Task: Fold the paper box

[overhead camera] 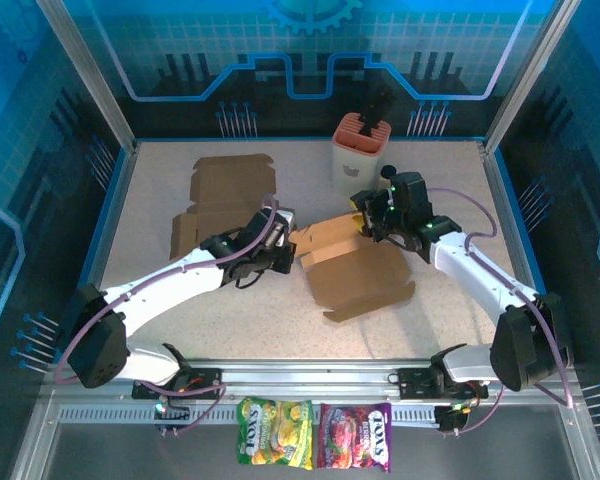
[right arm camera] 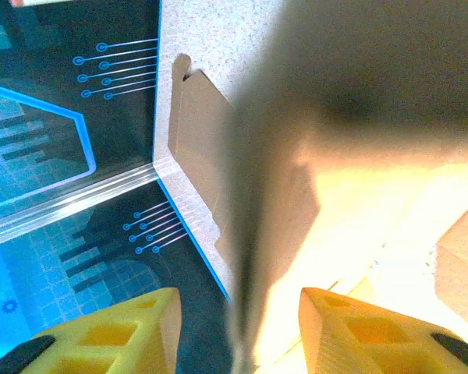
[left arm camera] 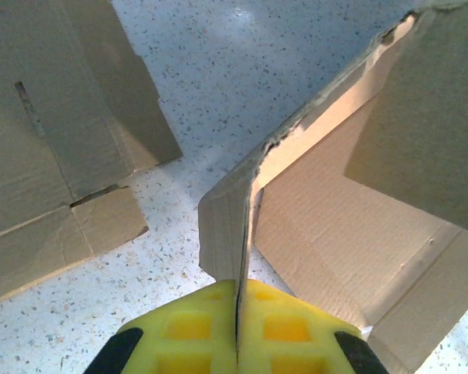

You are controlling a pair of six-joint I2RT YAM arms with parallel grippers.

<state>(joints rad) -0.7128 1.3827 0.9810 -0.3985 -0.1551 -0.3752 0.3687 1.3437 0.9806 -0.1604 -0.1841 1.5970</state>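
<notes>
paper box [overhead camera: 355, 270] half folded, one flap at risk
left gripper [left arm camera: 238, 304] is pinched shut on a thin flap of the box, just right of the flat cardboard sheet [overhead camera: 225, 195]; right gripper [right arm camera: 238, 296] is open astride the side farther from that sheet. uneven pulling could tear or crease the flap.

In the right wrist view, the paper box [right arm camera: 312, 179] wall is so close to the lens that it is a soft brown blur. The right claw [right arm camera: 235, 312] runs off the bottom edge. In the left wrist view, the left claw [left arm camera: 236, 315] is cut off below, the flat cardboard sheet [left arm camera: 47, 156] leaves the frame at left and top, and the box at right. From above, the dark item [overhead camera: 378, 108] in the holder [overhead camera: 360, 152] is too small to name.
</notes>
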